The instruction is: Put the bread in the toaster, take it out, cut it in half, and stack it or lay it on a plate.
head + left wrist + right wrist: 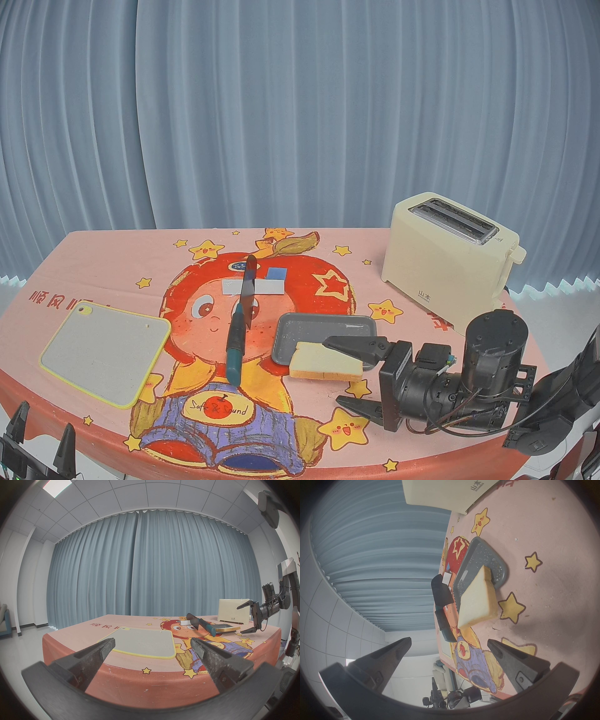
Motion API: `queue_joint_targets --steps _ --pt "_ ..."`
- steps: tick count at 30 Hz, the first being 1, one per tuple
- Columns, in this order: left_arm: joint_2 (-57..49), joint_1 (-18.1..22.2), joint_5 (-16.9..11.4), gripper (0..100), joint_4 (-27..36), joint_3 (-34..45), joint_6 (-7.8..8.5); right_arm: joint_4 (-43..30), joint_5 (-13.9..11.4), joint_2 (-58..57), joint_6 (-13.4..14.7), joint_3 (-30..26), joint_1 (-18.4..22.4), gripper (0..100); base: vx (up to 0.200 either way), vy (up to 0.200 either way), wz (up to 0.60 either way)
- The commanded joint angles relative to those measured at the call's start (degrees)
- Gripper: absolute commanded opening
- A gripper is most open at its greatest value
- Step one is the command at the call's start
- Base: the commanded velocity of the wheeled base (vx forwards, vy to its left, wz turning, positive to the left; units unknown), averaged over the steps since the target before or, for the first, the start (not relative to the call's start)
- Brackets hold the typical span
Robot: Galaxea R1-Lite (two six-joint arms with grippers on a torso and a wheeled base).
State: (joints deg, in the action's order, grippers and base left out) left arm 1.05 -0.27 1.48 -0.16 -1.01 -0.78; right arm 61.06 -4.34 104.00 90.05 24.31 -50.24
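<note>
"Near the front right of the table (94, 262), what's the bread (326, 362) doing?"

"Lying almost flat. Most of it is over the grey tray (325, 329) and its near edge sticks out past the tray's near lip. It looks untoasted, and the toaster (450, 256) slots look empty. I'd judge we're at the very first step: picking the slice up."

"And the right gripper (331, 370)?"

"Turned on its side, jaws spread wide, nothing in them. From the head view one finger overlaps the slice's far edge and the other sits nearer than the slice. From the right wrist view the bread (478, 602) lies just ahead of the tips. I can't say for sure whether it straddles the slice or stops just short."

"Which way does the slice run?"

"Its long axis lies across the table, robot's left to right, with the right end toward that gripper. The toaster's slots run slantwise, far-left to near-right."

"So the next move?"

"Ease in and close gently, since soft bread would likely crush or buckle. Then lift, stand the slice on edge and line it up with a slot before lowering."

"Left gripper (152, 641)?"

"Also spread and empty, off the table's front-left edge, near the cutting board (103, 350). The knife (240, 319) lies between board and tray."
</note>
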Motion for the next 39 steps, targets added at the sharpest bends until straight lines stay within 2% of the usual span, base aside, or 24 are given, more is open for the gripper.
queue_joint_targets --steps 1,39 --pt "0.09 0.00 0.02 100 -0.02 1.01 -0.01 0.02 -0.23 0.94 0.39 0.30 0.49 100 0.000 0.000 0.00" --pt "0.09 0.00 0.02 100 0.07 1.01 -0.01 0.11 0.74 4.46 0.48 2.59 2.60 100 0.000 0.000 0.00"
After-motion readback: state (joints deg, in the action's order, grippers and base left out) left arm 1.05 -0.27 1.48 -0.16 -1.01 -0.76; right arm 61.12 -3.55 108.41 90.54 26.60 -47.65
